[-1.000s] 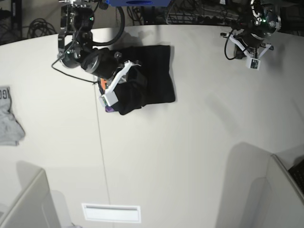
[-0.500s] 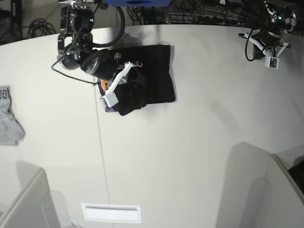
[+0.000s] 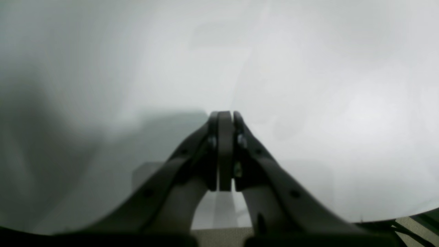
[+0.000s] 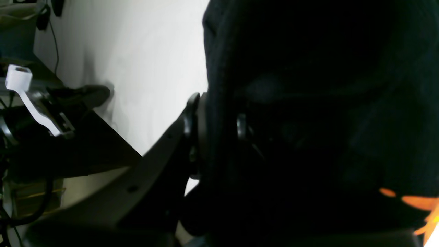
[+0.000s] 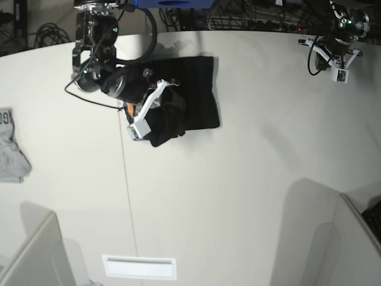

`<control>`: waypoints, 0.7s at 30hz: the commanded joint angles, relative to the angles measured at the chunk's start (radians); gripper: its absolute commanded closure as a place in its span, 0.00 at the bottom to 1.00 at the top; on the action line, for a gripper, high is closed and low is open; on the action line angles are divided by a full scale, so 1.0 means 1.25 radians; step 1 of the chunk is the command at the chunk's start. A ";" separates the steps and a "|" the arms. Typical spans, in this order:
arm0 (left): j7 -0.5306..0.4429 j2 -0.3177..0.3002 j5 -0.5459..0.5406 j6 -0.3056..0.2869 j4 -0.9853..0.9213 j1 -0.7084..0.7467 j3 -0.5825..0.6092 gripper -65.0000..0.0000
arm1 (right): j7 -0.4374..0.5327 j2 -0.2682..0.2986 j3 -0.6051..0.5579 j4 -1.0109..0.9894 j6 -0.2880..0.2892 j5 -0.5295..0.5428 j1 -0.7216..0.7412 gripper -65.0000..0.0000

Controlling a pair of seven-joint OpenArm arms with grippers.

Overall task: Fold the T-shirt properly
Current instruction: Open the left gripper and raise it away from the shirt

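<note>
The black T-shirt [image 5: 199, 89] lies partly folded at the back of the white table [image 5: 238, 196], with a little of its purple and orange print showing at its left edge. My right gripper [image 5: 168, 102] is shut on a fold of the shirt's left part. In the right wrist view the black cloth [image 4: 308, 68] sits pinched between the fingers [image 4: 192, 130], and an orange bit of print [image 4: 411, 202] shows at the lower right. My left gripper [image 5: 331, 55] is at the far back right, away from the shirt. In the left wrist view it [image 3: 224, 118] is shut and empty over bare table.
A small grey garment [image 5: 12, 149] lies at the table's left edge. A white rectangular plate [image 5: 140, 267] sits near the front edge. Grey partitions stand at the front left [image 5: 36, 256] and front right [image 5: 339, 238] corners. Cables run behind the table.
My left arm has moved a little further right and back at the table's far corner. My right gripper has stayed almost in place, still holding the shirt's left part.
</note>
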 commanded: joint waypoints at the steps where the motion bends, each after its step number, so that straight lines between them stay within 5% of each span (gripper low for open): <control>1: -0.013 -0.009 -0.006 -0.003 0.011 -0.006 -0.006 1.00 | 0.014 -0.002 -0.001 0.011 0.004 0.016 0.005 1.00; 12: -0.012 -0.010 -0.006 -0.003 -0.005 -0.018 -0.006 1.00 | 0.012 -0.002 -0.001 0.011 0.004 0.017 0.005 1.00; 18: -0.012 -0.011 -0.006 -0.003 -0.005 -0.018 -0.010 1.00 | 0.010 -0.001 -0.003 -0.021 0.004 0.021 0.018 0.40; 21: -0.012 -0.012 -0.006 -0.003 -0.005 -0.018 -0.012 1.00 | 0.010 -0.001 -0.003 -0.075 0.004 0.021 0.039 0.33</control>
